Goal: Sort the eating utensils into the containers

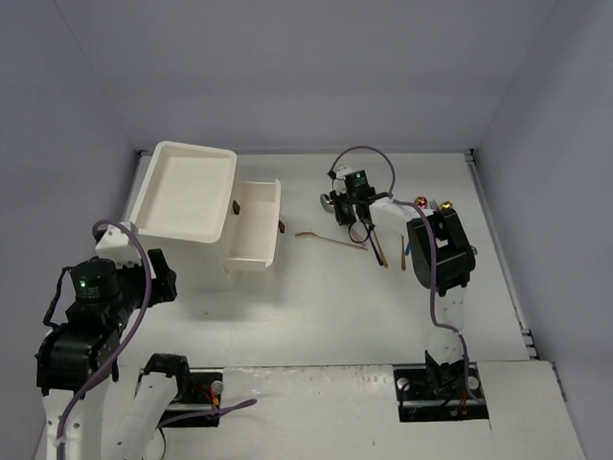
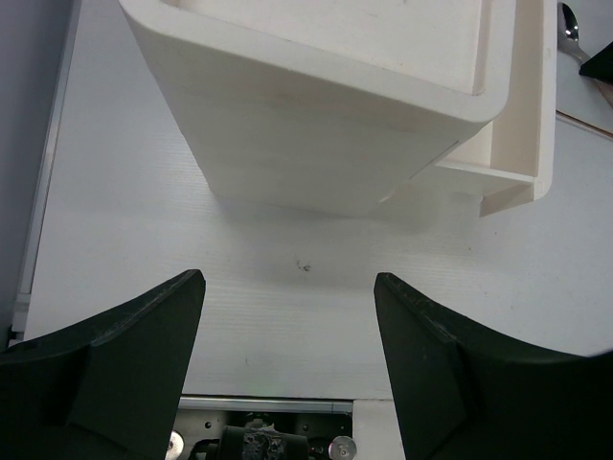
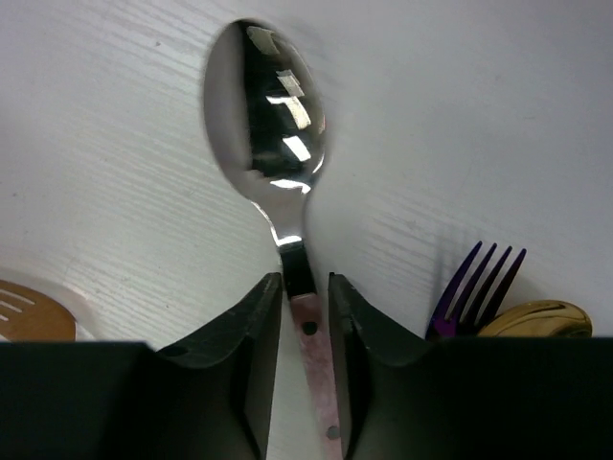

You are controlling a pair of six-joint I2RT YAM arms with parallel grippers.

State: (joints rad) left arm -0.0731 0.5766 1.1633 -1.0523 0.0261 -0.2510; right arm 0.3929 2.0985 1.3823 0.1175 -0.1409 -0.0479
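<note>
Spoon (image 3: 263,115) flat on the desk (image 3: 460,115), right of the drawers, its neck pinched in your right tool (image 3: 305,290). Pickup looks under way; next, lift and carry it left to the open drawer (image 1: 251,257). Left tool (image 2: 287,307) gapes empty.

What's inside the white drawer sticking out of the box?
The exposed part of the drawer shows only bare white floor. Its end inside the box is covered.

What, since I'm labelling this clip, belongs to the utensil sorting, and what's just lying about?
Job: silver spoon in right end effector; purple fork; gold spoon; white drawer unit; pulled-out drawer.
Just there: table; purple cable.
</note>
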